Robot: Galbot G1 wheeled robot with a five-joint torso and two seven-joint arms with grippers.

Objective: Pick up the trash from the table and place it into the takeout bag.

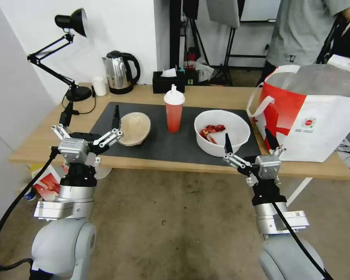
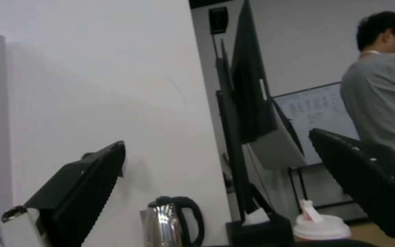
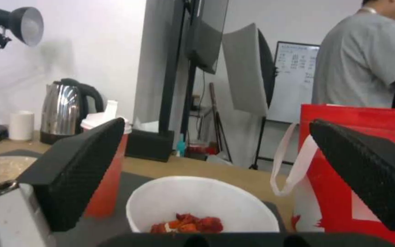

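Left gripper (image 2: 216, 171) fingers spread wide: one black ribbed pad (image 2: 85, 187) lower left of frame, the other (image 2: 367, 178) lower right, nothing between them. White wall (image 2: 92, 75) across the left half. Steel kettle (image 2: 172, 221) with black handle at bottom centre. Just right of it a black box (image 2: 259, 231), then the white domed lid (image 2: 321, 228) of the drink cup at the bottom edge. Dark panel on a stand (image 2: 248, 85) at centre. Whiteboard (image 2: 314, 109) behind, partly hidden by a person in a grey shirt.

Three disposables (image 1: 174, 111) on mat, bag (image 1: 311, 112) beside
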